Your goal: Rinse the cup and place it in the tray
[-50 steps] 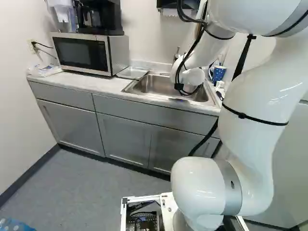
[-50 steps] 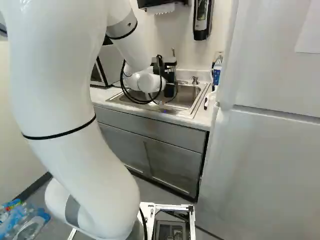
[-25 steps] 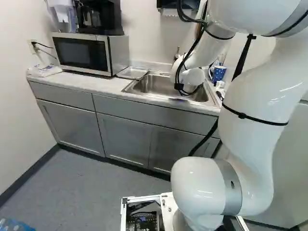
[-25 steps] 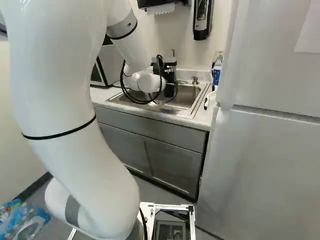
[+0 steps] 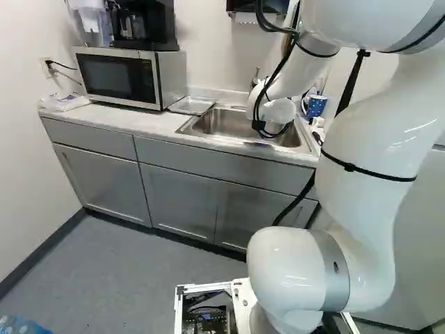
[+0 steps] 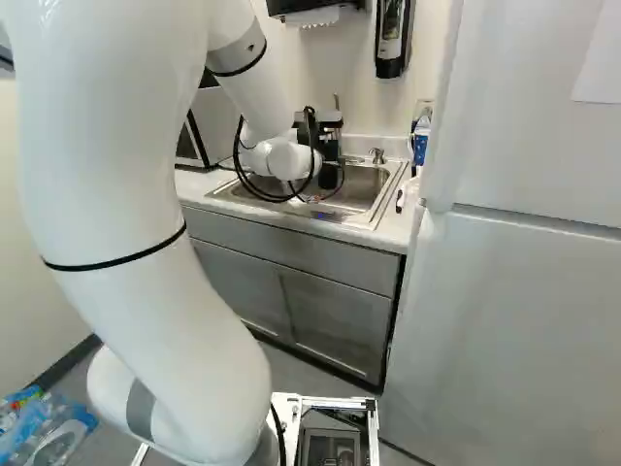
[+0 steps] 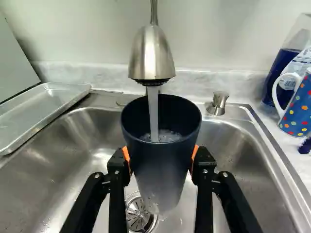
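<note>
Wrist view alone is where water (image 7: pixel 153 114) is seen running from the faucet (image 7: pixel 151 56) into the dark cup (image 7: pixel 163 162); the cup is clasped, mouth up, between both orange pads (image 7: pixel 127 156) of the gripper (image 6: pixel 329 160), over the sink (image 7: pixel 63 160); the tray (image 7: pixel 41 109) is set beside it.

No text, brand or number can be read — the white label (image 7: pixel 298 64) on the clear bottle of blue liquid (image 7: pixel 278 72) bears print; it is too small.
</note>
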`<state>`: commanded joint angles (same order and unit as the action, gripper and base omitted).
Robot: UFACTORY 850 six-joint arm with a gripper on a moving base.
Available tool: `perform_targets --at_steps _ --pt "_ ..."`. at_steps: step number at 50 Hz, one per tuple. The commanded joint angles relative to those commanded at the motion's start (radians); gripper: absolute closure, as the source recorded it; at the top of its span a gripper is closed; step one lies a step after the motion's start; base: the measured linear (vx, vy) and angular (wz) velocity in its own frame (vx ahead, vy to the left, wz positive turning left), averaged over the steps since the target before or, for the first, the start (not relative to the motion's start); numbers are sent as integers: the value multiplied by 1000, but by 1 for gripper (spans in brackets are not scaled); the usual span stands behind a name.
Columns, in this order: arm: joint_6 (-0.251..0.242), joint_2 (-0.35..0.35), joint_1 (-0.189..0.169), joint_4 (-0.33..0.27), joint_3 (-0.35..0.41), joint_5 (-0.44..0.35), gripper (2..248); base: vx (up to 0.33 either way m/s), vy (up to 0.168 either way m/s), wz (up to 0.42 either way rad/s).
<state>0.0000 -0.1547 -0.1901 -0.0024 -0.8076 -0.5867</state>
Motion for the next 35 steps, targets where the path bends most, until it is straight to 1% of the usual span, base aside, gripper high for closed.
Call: perform_targets --at_steps 35 --pt "0 0 0 0 0 0 124 0 0 0"
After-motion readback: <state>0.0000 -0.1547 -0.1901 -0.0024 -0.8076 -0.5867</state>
